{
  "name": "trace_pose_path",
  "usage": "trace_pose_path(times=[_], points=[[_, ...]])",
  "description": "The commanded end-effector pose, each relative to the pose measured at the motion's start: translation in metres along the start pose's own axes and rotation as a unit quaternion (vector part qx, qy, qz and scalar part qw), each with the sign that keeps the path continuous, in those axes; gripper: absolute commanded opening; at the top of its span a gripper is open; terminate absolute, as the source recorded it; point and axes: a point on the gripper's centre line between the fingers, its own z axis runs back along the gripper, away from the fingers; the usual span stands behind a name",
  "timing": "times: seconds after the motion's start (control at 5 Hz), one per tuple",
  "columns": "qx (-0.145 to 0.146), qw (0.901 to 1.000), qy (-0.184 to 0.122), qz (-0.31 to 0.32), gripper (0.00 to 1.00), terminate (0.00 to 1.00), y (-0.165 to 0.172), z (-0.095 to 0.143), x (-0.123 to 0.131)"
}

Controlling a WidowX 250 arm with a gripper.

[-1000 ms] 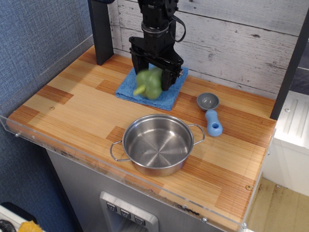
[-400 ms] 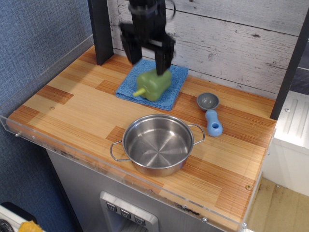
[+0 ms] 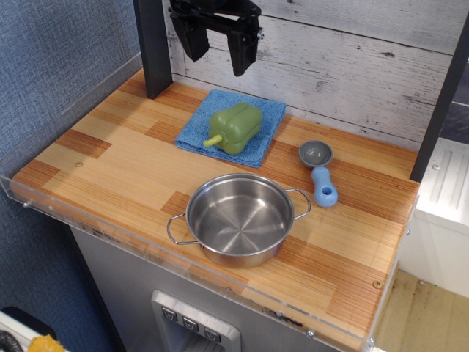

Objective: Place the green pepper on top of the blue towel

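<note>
The green pepper (image 3: 234,127) lies on its side on the blue towel (image 3: 198,132), stem pointing to the front left. The towel lies flat at the back of the wooden counter. My gripper (image 3: 218,50) hangs well above the towel's back edge, near the top of the view. Its two black fingers are spread apart and hold nothing.
A steel pot (image 3: 239,218) with two handles stands at the front middle of the counter. A grey scoop with a light-blue handle (image 3: 322,176) lies to the right of the towel. A dark post (image 3: 153,45) stands at the back left. A clear rim (image 3: 110,233) runs along the counter's front edge.
My gripper let go of the pepper and rose up and slightly left, away from the towel. The pepper settled on its side on the towel.
</note>
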Motion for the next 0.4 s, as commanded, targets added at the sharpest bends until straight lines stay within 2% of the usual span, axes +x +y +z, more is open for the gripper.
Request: trace_pose_path(times=[0.0, 0.2], points=[[-0.020, 0.9996, -0.019, -0.002, 1.00, 0.00, -0.0064, 0.0332, -0.0214], [0.009, 0.9999, -0.005, 0.003, 1.00, 0.00, -0.0076, 0.0347, -0.0257]])
